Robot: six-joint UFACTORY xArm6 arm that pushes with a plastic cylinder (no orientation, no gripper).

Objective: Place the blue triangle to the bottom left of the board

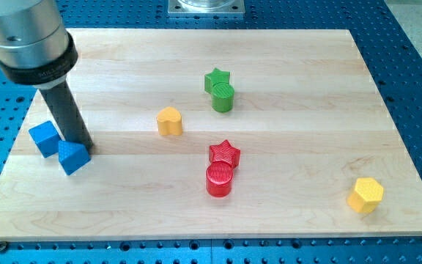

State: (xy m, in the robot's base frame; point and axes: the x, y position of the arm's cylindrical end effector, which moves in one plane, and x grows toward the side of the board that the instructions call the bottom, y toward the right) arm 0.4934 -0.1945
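The blue triangle [72,157] lies near the board's left edge, a little below the middle. A blue cube [45,138] sits just up and left of it, touching or nearly touching. My tip [83,145] rests on the board right at the triangle's upper right side, touching or almost touching it. The dark rod rises from there up to the left into the silver arm body at the view's top left.
On the wooden board [284,220]: a yellow heart [169,121] left of centre, a green star [216,79] with a green cylinder [223,97] against it, a red star [224,153] above a red cylinder [219,179], and a yellow hexagon [365,194] at the bottom right.
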